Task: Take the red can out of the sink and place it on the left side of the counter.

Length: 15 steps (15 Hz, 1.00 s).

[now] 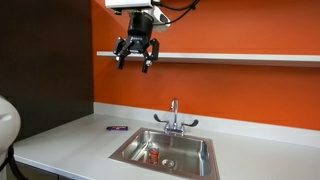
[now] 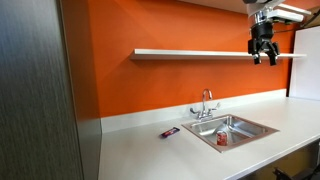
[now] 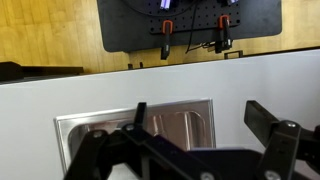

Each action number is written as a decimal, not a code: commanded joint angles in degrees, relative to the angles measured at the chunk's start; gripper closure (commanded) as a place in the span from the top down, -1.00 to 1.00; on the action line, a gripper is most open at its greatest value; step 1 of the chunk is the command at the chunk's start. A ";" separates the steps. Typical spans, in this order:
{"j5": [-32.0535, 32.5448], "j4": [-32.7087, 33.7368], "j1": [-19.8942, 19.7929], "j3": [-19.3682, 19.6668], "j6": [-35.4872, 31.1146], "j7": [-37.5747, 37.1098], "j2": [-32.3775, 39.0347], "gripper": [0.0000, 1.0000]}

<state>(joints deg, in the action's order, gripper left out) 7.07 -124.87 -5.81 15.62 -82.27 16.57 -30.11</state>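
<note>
Red can (image 1: 152,155) lies inside sink (image 1: 190,150), beside drain. Pincer (image 1: 137,64) hangs high over tabletop (image 1: 65,145), level with wall shelf (image 1: 240,57), jaws apart, empty, well above can.

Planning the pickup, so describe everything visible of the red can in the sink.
The red can is a small cylinder with red sides and a pale top, likely metal; markings are too small to read. It seems to stand upright on the floor of the steel sink beside the drain, touching nothing else. The open hand hangs high above.
</note>
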 commanded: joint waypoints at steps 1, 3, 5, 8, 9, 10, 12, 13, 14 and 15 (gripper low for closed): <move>-0.98 -2.50 0.08 -0.96 -3.74 1.07 -1.03 1.00; -1.23 -3.75 0.35 -1.31 -5.65 1.05 -1.29 1.00; -1.39 -4.95 0.62 -1.73 -7.83 1.07 -1.31 1.00; -1.78 -6.97 1.05 -2.37 -11.92 1.00 -1.10 1.00; -2.04 -7.73 1.18 -2.52 -13.54 0.81 -1.05 1.00; -2.27 -8.48 1.35 -2.63 -15.15 0.78 -0.93 1.00; -3.02 -9.83 1.52 -2.71 -18.03 0.80 -0.58 1.00; -3.41 -10.53 1.54 -2.69 -19.45 0.84 -0.24 1.00; -3.78 -11.18 1.52 -2.61 -20.83 0.95 0.12 1.00; -4.04 -11.86 1.48 -2.56 -22.12 0.99 0.45 1.00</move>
<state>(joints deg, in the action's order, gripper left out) 4.24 -134.93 -4.11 13.39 -100.74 16.59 -30.09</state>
